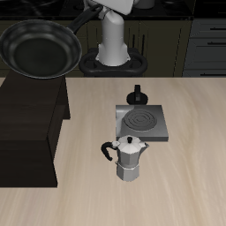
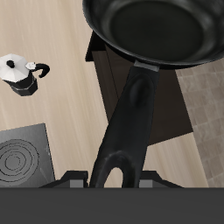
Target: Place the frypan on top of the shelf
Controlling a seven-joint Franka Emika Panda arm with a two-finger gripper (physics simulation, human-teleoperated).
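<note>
**Frypan held aloft over the shelf**

The frypan (image 1: 41, 51) is off the counter (image 1: 194, 168), raised in the air above the back part of the shelf (image 1: 31, 132). In the exterior view its round black bowl faces the camera at a tilt, and the handle runs from it toward the robot arm (image 1: 113, 35) at the back. The pan does not rest on the shelf's flat top; a clear gap shows between them.

In the wrist view the frypan's long handle (image 2: 127, 114) leads straight away from the end effector (image 2: 112, 179), whose dark body frames the handle's looped end on both sides. The end effector is clamped on the frypan by that handle end, carrying it. Beyond the pan's bowl the dark top of the shelf shows underneath, with pale counter wood on one side of it and grey floor on the other.

On the counter, well apart from the shelf, sits the grey burner plate (image 1: 141, 122) with its ring pattern. The silver moka pot (image 1: 131, 159) stands just in front of it, nearer the counter's front edge. A small black knob-like stand (image 1: 138, 94) sits just behind the burner plate.
</note>
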